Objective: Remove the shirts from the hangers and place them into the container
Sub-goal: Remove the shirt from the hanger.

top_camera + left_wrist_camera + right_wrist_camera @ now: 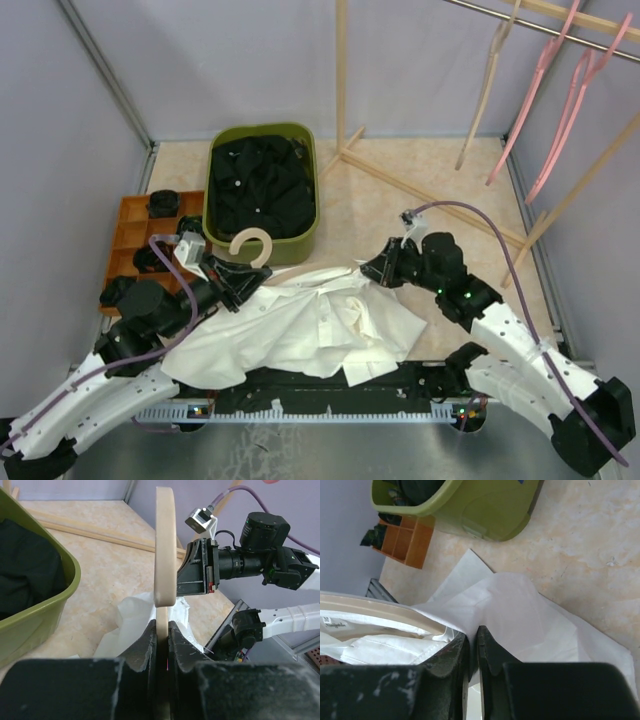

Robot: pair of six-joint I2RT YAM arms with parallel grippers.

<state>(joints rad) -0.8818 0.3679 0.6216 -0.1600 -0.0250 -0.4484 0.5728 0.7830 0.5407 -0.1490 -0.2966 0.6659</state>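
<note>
Clamping the beige hanger point(165, 555), the left gripper point(161, 630) steadies it; the right gripper point(471, 635) pinches the soft, light white shirt point(300, 335) at its shoulder, but is starting to open.

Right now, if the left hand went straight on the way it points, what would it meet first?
Besides the beige hanger it grips, the left hand would first meet the right hand, which faces it. How far apart is unclear.
</note>
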